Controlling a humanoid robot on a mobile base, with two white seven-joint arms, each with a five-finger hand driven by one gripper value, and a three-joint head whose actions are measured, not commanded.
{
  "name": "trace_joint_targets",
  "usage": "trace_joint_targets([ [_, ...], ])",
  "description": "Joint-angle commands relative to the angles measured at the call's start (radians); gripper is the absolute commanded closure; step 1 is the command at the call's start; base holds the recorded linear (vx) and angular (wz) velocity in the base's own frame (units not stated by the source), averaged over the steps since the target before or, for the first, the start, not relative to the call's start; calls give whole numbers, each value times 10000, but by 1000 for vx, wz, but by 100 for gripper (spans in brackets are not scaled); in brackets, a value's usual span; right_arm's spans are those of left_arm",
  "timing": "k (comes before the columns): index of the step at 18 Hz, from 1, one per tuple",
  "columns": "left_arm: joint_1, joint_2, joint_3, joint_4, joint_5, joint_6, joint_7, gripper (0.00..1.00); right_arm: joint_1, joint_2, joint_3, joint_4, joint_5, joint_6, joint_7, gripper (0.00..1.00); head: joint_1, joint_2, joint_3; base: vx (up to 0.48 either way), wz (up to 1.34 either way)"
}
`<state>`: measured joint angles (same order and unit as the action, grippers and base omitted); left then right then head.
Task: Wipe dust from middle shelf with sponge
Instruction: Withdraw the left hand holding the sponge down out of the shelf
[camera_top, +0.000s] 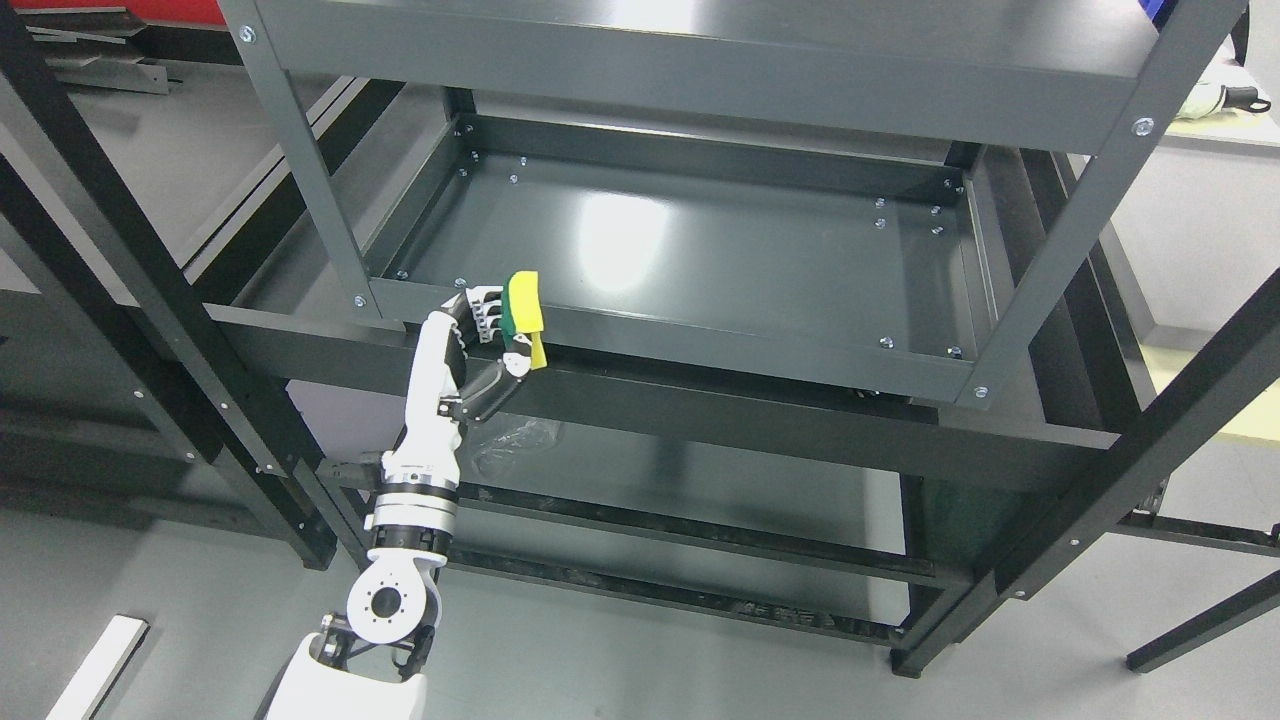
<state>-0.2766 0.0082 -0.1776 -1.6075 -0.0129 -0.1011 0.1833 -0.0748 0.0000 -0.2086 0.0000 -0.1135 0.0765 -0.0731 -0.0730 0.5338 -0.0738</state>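
My left hand (497, 330) comes up from the lower left and is shut on a yellow and green sponge (524, 308). It holds the sponge upright at the front lip of the dark grey middle shelf (700, 250), near its front left corner. The sponge is at the rim, above the front rail (700, 345). The shelf tray is a shallow metal pan with a glossy surface. My right arm is out of view.
The top shelf (700, 60) overhangs the back of the middle shelf. Grey uprights stand at the front left (310, 190) and front right (1060, 250). Black frame beams (150, 300) cross on both sides. A lower shelf (620, 470) lies beneath, with crumpled clear plastic (515, 445).
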Motion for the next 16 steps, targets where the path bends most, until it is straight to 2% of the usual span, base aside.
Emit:
trace_joint_targets([
  [1, 984, 92, 886, -1458, -147, -415, 7, 100, -4, -175, 0, -175, 0, 2, -5, 0, 0, 0, 0, 0, 0],
  [6, 2213, 92, 1147, -1565, -147, -982, -8, 100, -4, -175, 0, -175, 0, 2, -5, 0, 0, 0, 0, 0, 0],
  [16, 2352, 92, 1117, -1550, -147, -1029, -8, 100, -4, -175, 0, -175, 0, 2, -5, 0, 0, 0, 0, 1, 2],
])
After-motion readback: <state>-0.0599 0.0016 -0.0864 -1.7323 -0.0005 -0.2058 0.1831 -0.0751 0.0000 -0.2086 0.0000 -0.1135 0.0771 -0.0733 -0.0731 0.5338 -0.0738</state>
